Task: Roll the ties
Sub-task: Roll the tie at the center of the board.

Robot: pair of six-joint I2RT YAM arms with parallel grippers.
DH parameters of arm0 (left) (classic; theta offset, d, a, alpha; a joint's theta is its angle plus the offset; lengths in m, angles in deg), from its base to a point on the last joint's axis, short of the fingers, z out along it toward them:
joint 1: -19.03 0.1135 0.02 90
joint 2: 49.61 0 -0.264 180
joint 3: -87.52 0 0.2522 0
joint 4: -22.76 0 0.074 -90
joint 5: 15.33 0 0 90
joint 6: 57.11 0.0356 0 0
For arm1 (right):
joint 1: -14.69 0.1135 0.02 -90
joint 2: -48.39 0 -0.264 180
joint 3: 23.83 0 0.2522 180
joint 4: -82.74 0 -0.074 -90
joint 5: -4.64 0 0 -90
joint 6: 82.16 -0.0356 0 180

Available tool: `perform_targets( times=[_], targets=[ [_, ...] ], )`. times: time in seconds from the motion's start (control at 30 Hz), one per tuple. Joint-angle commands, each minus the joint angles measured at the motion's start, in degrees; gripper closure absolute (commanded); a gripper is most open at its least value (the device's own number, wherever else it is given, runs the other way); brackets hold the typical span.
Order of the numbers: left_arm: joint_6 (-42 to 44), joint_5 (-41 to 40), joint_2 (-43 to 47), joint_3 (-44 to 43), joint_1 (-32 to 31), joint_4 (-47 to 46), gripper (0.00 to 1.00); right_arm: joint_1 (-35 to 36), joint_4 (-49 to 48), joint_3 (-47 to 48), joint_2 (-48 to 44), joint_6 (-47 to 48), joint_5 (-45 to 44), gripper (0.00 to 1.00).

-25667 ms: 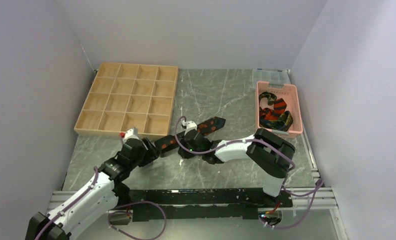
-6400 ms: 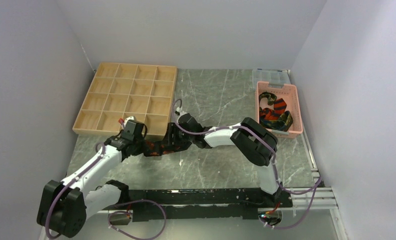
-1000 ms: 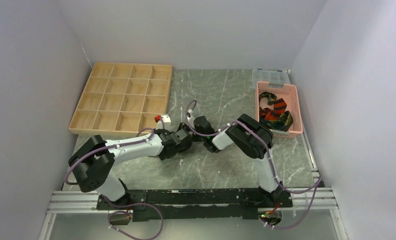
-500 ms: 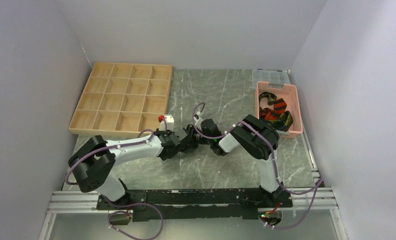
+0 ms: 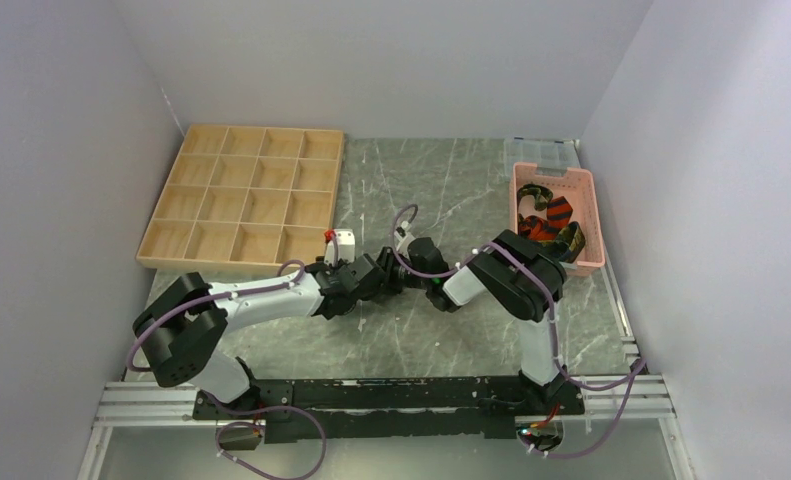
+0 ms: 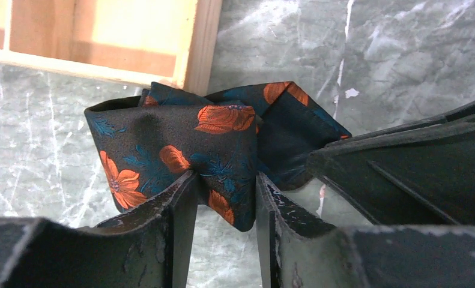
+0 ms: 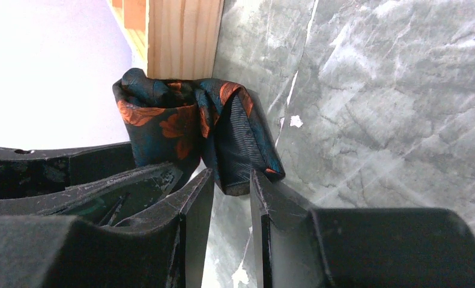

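Note:
A black tie with orange flowers (image 6: 181,141) is bunched into a loose roll, lying between both grippers on the marble table. My left gripper (image 6: 223,186) is part open around one folded side of it. My right gripper (image 7: 232,180) is part open around the other end (image 7: 241,144). In the top view the two grippers meet at the table's middle (image 5: 386,275), and the tie is almost hidden between them. More ties (image 5: 549,225) lie piled in the pink basket (image 5: 596,235) at the right.
A wooden compartment tray (image 5: 246,195) stands at the back left, its corner (image 6: 199,48) close behind the tie. A clear plastic box (image 5: 541,150) sits behind the basket. White walls close in both sides.
Both grippers have shifted a little to the right together with the tie between them. Earlier the tie lay stretched on the table; now it is rolled up.

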Motion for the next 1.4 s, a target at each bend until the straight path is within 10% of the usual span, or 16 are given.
perform_targets(
  times=[0.0,0.83,1.17,1.37],
  targets=[
    [2.04,2.49,0.07,-0.92,-0.22,-2.92,0.55,-0.61,3.38,-1.48,-1.48,3.27,-3.6,0.66],
    [-4.23,2.62,22.06,5.09,1.0,8.48,0.29,0.93,19.48,3.01,-10.75,14.14,-6.71,0.57],
    [0.96,28.26,55.87,26.2,26.36,-6.93,0.09,6.31,30.58,12.33,-12.39,20.18,-10.53,0.58],
    [-1.41,37.64,55.1,31.75,35.02,-14.53,0.09,6.98,32.87,16.05,-11.26,20.55,-11.7,0.58]
  ],
)
